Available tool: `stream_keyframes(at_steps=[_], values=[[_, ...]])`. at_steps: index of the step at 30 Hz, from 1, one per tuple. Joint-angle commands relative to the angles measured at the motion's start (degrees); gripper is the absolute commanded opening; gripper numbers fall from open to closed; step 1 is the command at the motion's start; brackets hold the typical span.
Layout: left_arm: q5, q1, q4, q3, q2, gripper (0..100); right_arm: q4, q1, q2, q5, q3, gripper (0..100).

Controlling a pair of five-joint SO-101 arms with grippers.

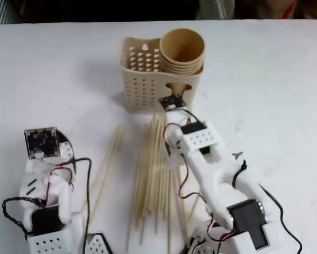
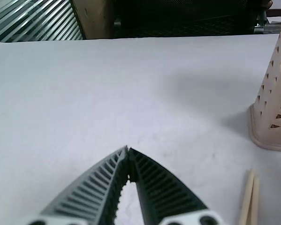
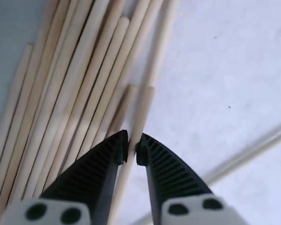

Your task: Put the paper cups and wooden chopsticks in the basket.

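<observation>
Up close, the ribbed right gripper [image 3: 132,143] pinches one round wooden chopstick [image 3: 141,112] among others flat on the bench [image 3: 224,70]; overhead, nested paper cups [image 1: 182,53] stand in the perforated basket [image 1: 139,87]. The left gripper [image 2: 129,151] is pressed together.

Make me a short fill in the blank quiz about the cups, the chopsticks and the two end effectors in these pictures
1. The paper cups sit stacked ____ the basket.
2. The right end effector is ____ on a wooden chopstick.
3. The left end effector is shut and holds ____.

Missing words: inside; shut; nothing.
</observation>
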Motion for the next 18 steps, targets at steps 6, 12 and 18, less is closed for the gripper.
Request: stream_keyframes(at_steps=[6,12,18], values=[[-0.6,-0.4,-1.5,-0.4,-0.6,2,0.8,2.2,0.7,0.9,-3.6,1.8],[-0.6,-0.4,-1.5,-0.4,-0.6,2,-1.1,2.2,1.7,0.8,-2.2,7.5],[-0.6,-0.4,-1.5,-0.4,-0.6,2,-1.6,1.2,6.8,0.6,-2.1,10.0]])
